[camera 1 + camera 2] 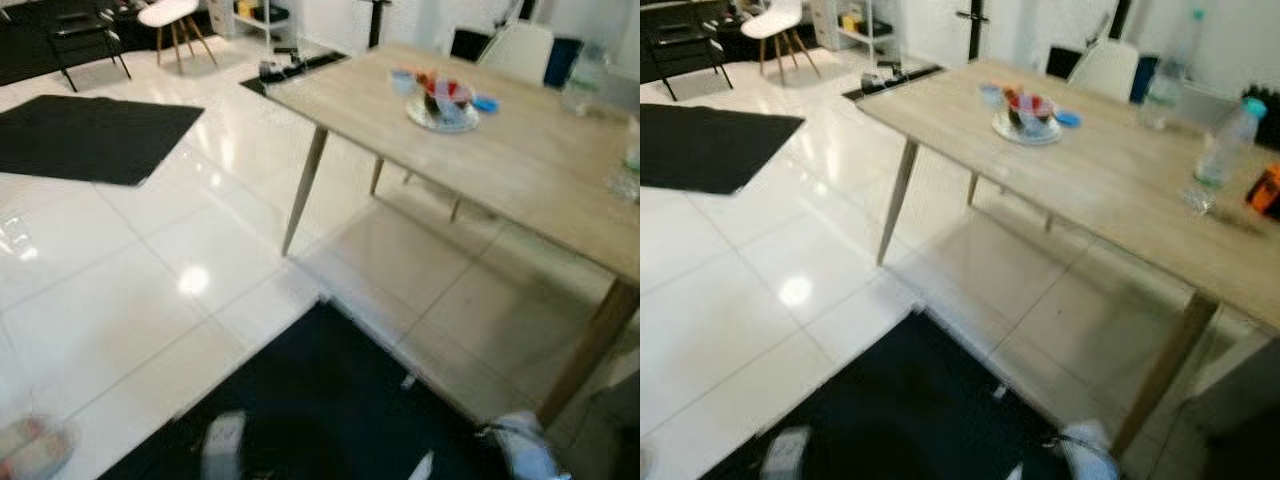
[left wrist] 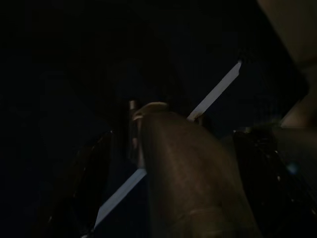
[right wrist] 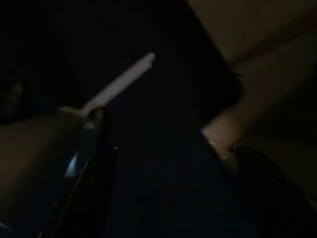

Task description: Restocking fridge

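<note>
Blurred white floor and wooden table; both wrist views too dark to judge either gripper's grasp.

A dining area in a home was what the robot's head camera took in: a light wooden table on slanted legs stood over glossy white floor tiles, with a bowl on a plate and clear plastic bottles on its top. A white chair was drawn up at the far side, another white chair stood across the room, and black mats lay on the tiles. Shelving with small items stood against the far wall.
</note>
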Tool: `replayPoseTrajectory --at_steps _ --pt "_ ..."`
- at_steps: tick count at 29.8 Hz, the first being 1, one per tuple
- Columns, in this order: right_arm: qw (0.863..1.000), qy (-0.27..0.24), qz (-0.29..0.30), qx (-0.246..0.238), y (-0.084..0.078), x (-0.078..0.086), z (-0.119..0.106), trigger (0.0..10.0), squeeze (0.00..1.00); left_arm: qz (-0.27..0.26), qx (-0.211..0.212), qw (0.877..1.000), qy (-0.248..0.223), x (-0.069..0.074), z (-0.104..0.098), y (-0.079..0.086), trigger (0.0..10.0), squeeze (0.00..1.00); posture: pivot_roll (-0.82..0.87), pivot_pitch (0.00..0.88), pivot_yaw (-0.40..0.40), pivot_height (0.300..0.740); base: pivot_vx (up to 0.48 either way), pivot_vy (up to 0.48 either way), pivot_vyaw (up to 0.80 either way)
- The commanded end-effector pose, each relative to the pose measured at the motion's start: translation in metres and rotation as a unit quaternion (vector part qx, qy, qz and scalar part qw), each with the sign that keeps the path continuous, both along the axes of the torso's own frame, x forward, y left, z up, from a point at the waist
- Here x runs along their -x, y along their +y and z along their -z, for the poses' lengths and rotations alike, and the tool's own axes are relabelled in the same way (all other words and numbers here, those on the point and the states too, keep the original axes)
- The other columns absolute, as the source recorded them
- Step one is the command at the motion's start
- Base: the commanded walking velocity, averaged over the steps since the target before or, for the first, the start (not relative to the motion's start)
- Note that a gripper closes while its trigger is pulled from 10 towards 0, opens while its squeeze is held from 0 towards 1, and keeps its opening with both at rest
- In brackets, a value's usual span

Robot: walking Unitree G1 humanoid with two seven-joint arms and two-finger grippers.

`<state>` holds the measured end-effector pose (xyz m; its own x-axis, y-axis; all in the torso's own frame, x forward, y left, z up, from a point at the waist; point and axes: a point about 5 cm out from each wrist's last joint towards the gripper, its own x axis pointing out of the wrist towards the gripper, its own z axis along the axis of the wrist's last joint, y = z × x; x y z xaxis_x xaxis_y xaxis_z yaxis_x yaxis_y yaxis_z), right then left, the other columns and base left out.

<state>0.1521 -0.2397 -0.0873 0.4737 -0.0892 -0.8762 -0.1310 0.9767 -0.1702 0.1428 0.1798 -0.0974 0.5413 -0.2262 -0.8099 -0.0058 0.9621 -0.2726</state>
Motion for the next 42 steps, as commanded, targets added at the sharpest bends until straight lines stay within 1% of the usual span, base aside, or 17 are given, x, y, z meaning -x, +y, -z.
replayPoseTrajectory --at_steps 1,5,16,35,38,40,42 --pt "1.000 0.006 0.003 0.010 -0.0071 0.0034 -0.0005 10.0 0.00 0.006 -0.002 1.000 0.002 0.0017 0.0007 -0.0012 10.0 0.00 -0.03 0.019 -0.017 0.740 0.356 0.000 0.00" --pt "1.000 0.008 0.002 0.010 -0.0070 0.0035 -0.0004 10.0 0.00 0.008 -0.004 1.000 0.003 0.0017 0.0007 -0.0004 10.0 0.00 -0.03 0.019 -0.017 0.740 0.414 0.000 0.00" --pt "1.000 0.014 0.002 0.008 -0.0051 0.0043 0.0006 10.0 0.00 0.010 -0.008 1.000 0.002 0.0009 0.0001 0.0021 10.0 0.00 -0.02 0.010 -0.016 0.740 0.408 0.000 -0.78" --pt "1.000 0.015 0.007 0.009 -0.0050 0.0042 0.0007 10.0 0.00 0.006 -0.009 1.000 0.005 0.0014 0.0008 0.0008 10.0 0.00 -0.02 0.013 -0.015 0.740 0.467 0.000 -0.77" --pt "1.000 0.015 0.007 0.010 -0.0051 0.0041 0.0007 10.0 0.00 -0.001 -0.020 1.000 0.012 0.0024 0.0016 0.0022 10.0 0.00 -0.02 0.013 -0.015 0.740 0.099 0.000 -0.77" --pt "1.000 0.009 0.006 0.011 -0.0049 0.0029 0.0002 10.0 0.00 -0.006 -0.017 1.000 0.008 0.0017 0.0012 0.0022 10.0 0.00 -0.02 0.013 -0.015 0.740 0.000 0.000 -0.77" --pt "1.000 0.004 0.007 0.009 -0.0042 0.0017 -0.0002 10.0 0.00 -0.004 -0.012 1.000 0.005 0.0012 0.0008 0.0019 10.0 0.00 -0.02 0.014 -0.015 0.740 0.000 0.000 0.00"
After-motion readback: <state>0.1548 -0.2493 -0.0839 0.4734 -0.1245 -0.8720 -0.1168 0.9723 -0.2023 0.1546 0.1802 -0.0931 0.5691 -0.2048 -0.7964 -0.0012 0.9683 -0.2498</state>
